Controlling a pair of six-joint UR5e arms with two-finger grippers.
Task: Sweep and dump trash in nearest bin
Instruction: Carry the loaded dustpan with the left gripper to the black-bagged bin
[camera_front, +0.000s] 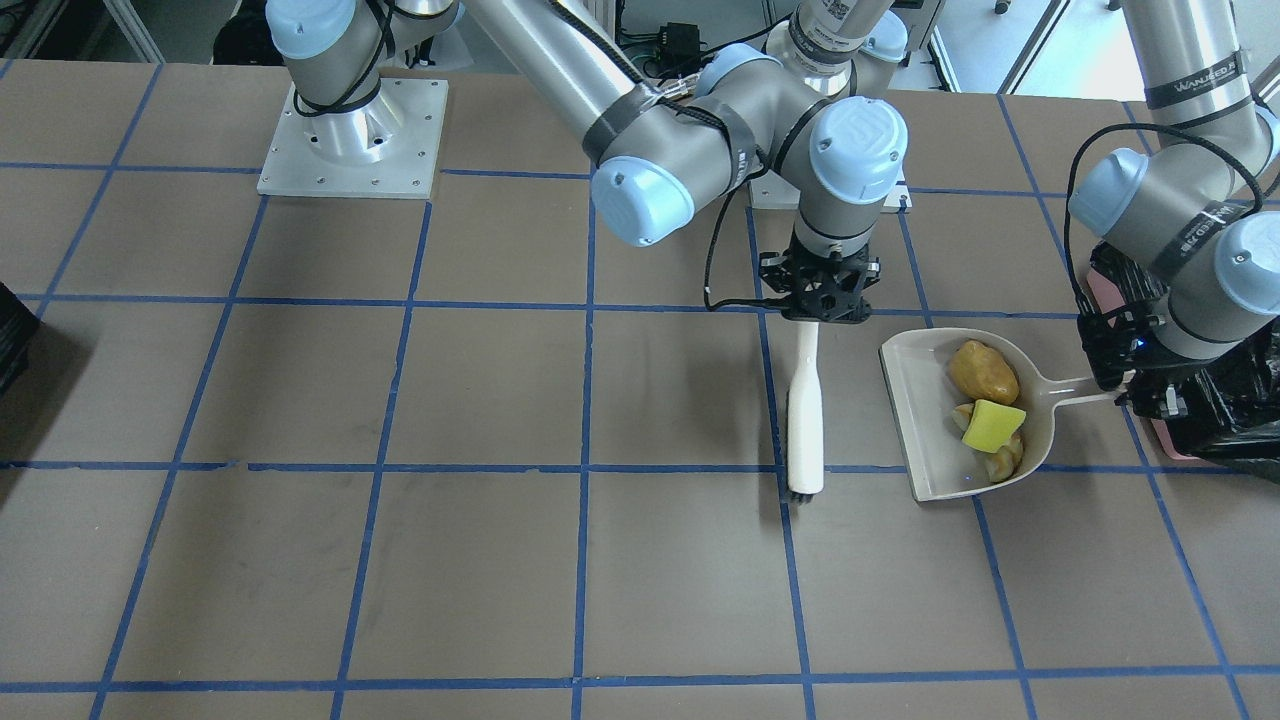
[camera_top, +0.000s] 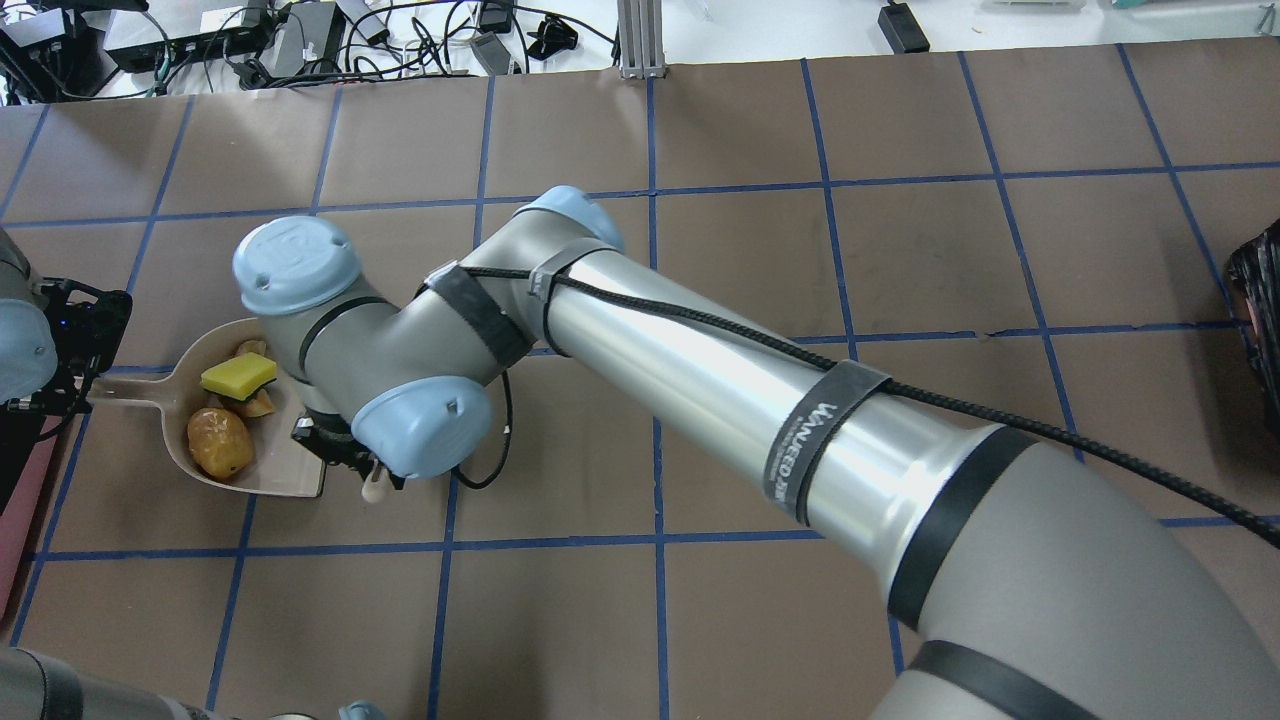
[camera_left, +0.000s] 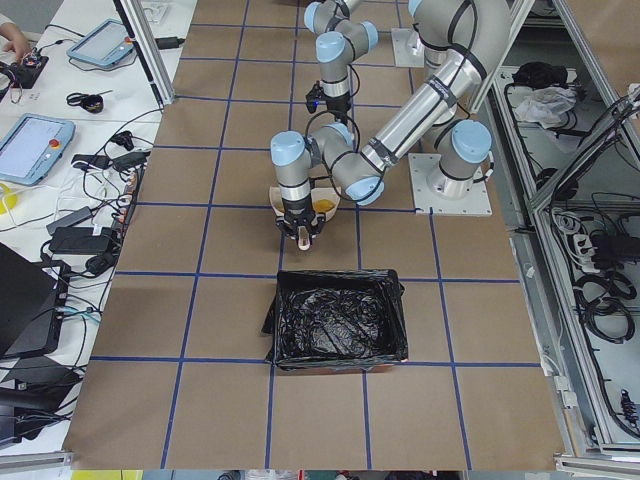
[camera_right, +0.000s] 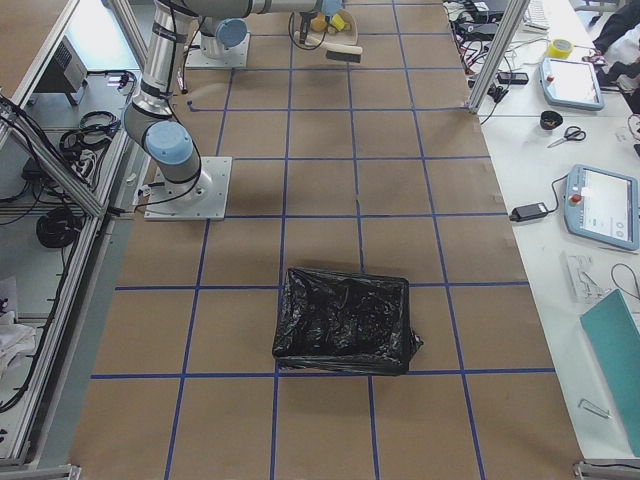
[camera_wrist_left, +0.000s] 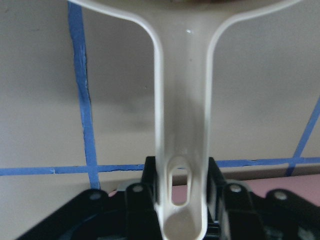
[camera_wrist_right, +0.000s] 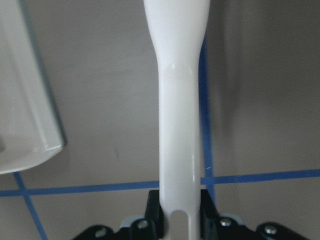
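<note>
- Nearest my front camera, my right gripper is clamped on the handle of a white brush, bristles down above the table just beside the dustpan's open lip.
- The beige dustpan holds all the trash: a glossy brown-orange lump, a yellow-green wedge and a pale tan peel piece, piled toward the handle side.
- I judge these scraps light but loose; the rounded lump may roll if I tilt the pan early. The pan looks like thin stiff plastic.
- My left gripper is clenched on the end of the dustpan's flat handle, by its hanging slot; a smooth, narrow hold that may twist.
- Farthest, just behind that gripper, sits the pink bin with its black bag.
</note>
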